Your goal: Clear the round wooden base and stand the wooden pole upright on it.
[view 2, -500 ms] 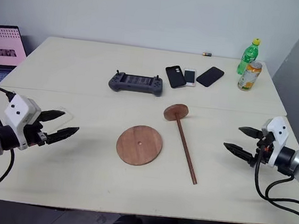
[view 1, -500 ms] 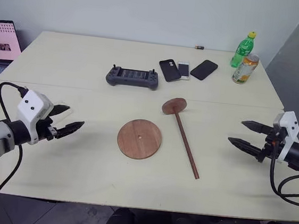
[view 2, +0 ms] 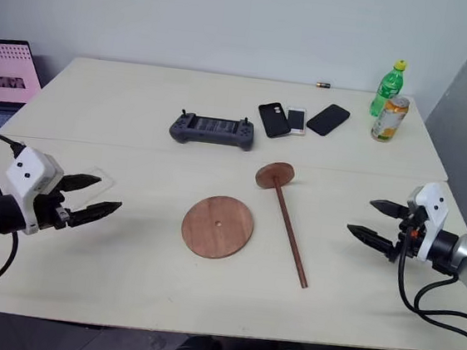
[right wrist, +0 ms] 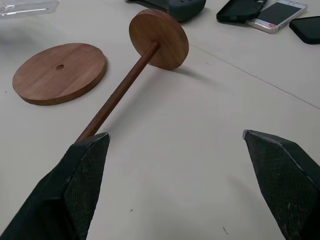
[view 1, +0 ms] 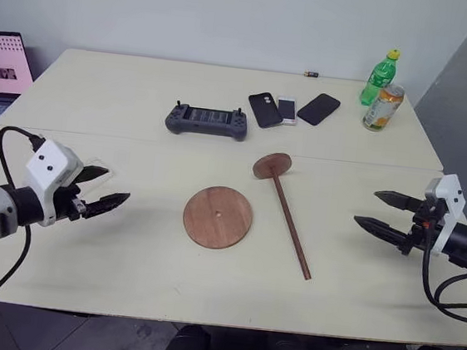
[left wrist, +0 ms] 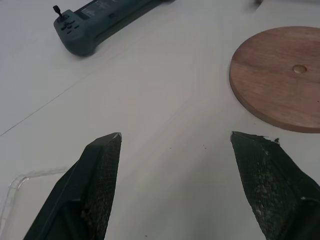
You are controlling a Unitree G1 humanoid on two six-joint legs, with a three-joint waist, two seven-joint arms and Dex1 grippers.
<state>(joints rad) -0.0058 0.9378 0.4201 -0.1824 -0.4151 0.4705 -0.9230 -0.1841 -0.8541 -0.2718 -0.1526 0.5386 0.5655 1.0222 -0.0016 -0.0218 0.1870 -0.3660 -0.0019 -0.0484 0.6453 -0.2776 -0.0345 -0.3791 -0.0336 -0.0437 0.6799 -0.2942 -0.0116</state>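
Nothing has changed from half a second ago: both arms are in the same spots and no object has shifted. The task has not started in any physical sense.

The flat round reddish-brown wooden base [view 1: 217, 216] lies mid-bench with its small centre hole showing and nothing on top, so the clearing step looks already satisfied. The thin reddish-brown wooden pole [view 1: 291, 227] lies flat just to the right of the base, close but not touching. Its fixed disc end [view 1: 272, 166] points away from the robot and its bare end points toward the near edge.

The left tool [view 1: 115, 184] hovers over the pale bench [view 1: 100, 94], well left of the base, jaws wide and holding nothing. A clear plastic piece [left wrist: 20, 182] lies just beside it. The right tool [view 1: 366, 207] hovers right of the pole, also wide and empty; in its wrist view the pole's bare end sits just ahead of one finger [right wrist: 75, 185].

Judgement: the remaining job is all pole work. The right tool is the nearer one for the pick, and a thin rod lying flat may roll when pinched. The dark grey handheld controller [view 1: 207, 120] and other far-side clutter are well clear.
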